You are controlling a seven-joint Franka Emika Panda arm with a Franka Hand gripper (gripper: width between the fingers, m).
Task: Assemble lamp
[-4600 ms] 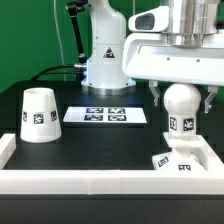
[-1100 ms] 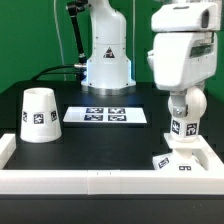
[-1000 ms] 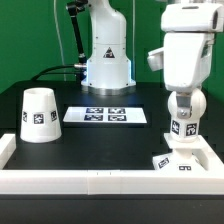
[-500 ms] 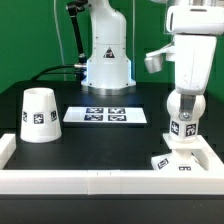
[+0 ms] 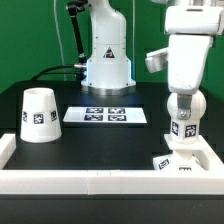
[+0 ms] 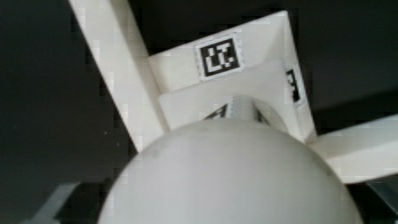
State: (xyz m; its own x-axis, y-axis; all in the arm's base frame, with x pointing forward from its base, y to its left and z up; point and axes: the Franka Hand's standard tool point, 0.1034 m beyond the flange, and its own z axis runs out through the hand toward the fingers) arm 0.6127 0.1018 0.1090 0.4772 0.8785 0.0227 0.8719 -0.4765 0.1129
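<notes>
Bulb (image 5: 183, 108) on base (image 5: 190, 161), fingers hidden — grip unclear

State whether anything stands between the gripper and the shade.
Nothing upright does. The gripper sits over the bulb at the exterior view's right; the shade stands at its left. Only the flat marker board lies on the table between them.

white shade (image 5: 39, 115), black-checked tag, white bulb (image 5: 183, 108)
</notes>
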